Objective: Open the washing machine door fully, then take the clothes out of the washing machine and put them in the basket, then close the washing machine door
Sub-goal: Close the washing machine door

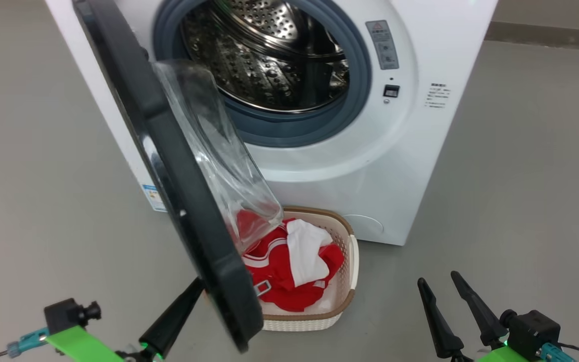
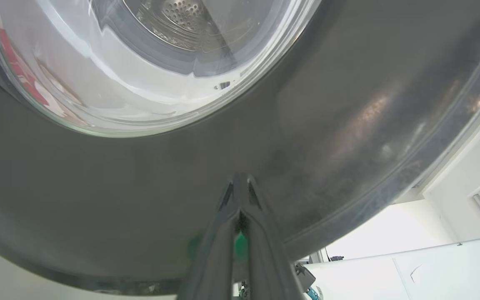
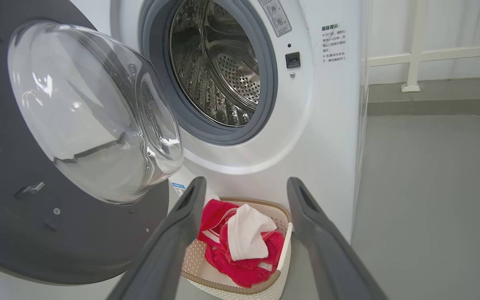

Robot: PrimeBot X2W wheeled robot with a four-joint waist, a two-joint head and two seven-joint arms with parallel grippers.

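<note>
Washing machine door (image 1: pixel 169 166) is what you are working on now. Your left claw (image 2: pixel 240 180) is clenched, both fingers pressed together on nothing, and its tip is sitting against the glossy dark outer face of the door, below the glass window (image 2: pixel 131 62). Your right claw (image 1: pixel 437 277) is hanging released and empty, low over the floor (image 1: pixel 520 201) and well apart from the door. The door is standing partly open, swung out from the washing machine (image 1: pixel 420 151) on its left-hand hinge side. The clothes (image 1: pixel 289 271) are lying in the basket (image 1: pixel 348 251), which is sitting on the floor just in front of the machine. The drum (image 1: pixel 269 60) is looking empty, so by my reading you are doing the last step, the closing. Be pushing with the shut tip as a blunt pad, and be following the door's arc round the hinge rather than driving straight ahead, so the tip is not sliding off the slick face. Be watching that the glass is passing cleanly into the grey gasket (image 1: pixel 362 75), and be finishing with a firm press on the side away from the hinge.
</note>
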